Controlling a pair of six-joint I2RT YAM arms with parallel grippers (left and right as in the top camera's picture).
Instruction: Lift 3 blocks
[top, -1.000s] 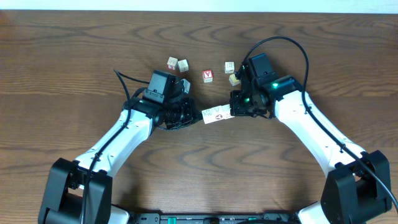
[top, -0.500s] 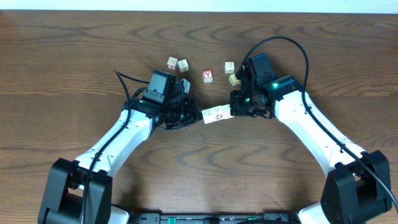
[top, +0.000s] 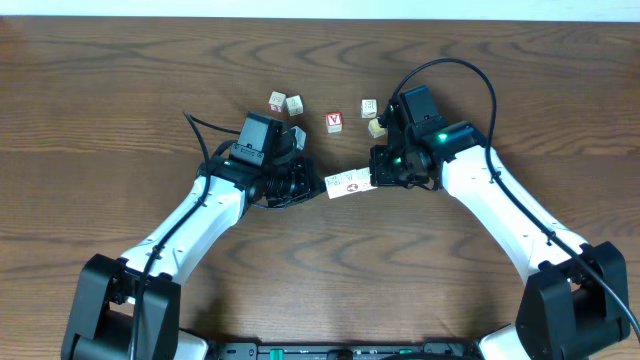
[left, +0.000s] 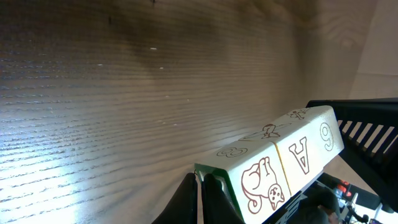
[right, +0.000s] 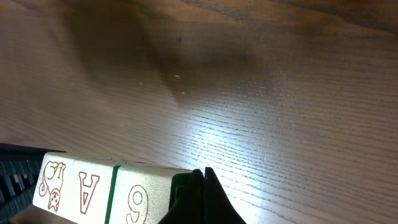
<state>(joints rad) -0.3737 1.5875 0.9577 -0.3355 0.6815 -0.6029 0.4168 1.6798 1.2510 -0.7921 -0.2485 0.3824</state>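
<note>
Nothing's moved: left gripper (left: 200, 190) and right gripper (right: 200, 186), both closed, pinch the 3 blocks (top: 350, 184) end-to-end as a row; keep squeeze even, rise level and together.

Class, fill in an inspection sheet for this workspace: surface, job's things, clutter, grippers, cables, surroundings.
Surface: dark wood-grain table.
Job's things: row of three blocks, pinched end to end between the two arms.
Clutter: loose cubes behind the arms, six counted, including a red-letter cube.
Grippers: left gripper and right gripper, jaws shut, each pressing one end of the row.
Cables: black cable arching over the right arm; second cable beside the left.
Surroundings: pale strip beyond the far edge.
</note>
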